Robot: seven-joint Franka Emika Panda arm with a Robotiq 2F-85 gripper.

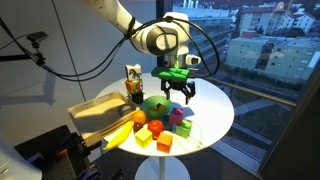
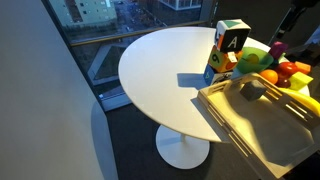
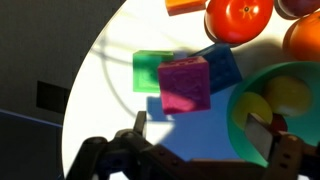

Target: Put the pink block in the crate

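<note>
The pink block [image 3: 184, 84] is a magenta cube resting on top of a blue block [image 3: 222, 62] and a green block [image 3: 150, 70] on the white round table. It also shows in an exterior view [image 1: 181, 117]. My gripper [image 3: 200, 132] is open and empty. It hangs above the table, close over the pink block, as an exterior view [image 1: 180, 98] shows. The crate [image 1: 95, 110] is a tan shallow bin at the table's edge, beyond the green bowl from the blocks. It fills the lower right of an exterior view [image 2: 225, 105].
A lime-green bowl [image 3: 245, 110] holding a yellow object lies right beside one finger. A tomato [image 3: 238, 15], an orange fruit [image 3: 305, 35] and an orange cube [image 3: 185, 5] lie nearby. A banana [image 1: 120, 135] lies by the crate. A lettered box [image 2: 230, 40] stands at the crate's end.
</note>
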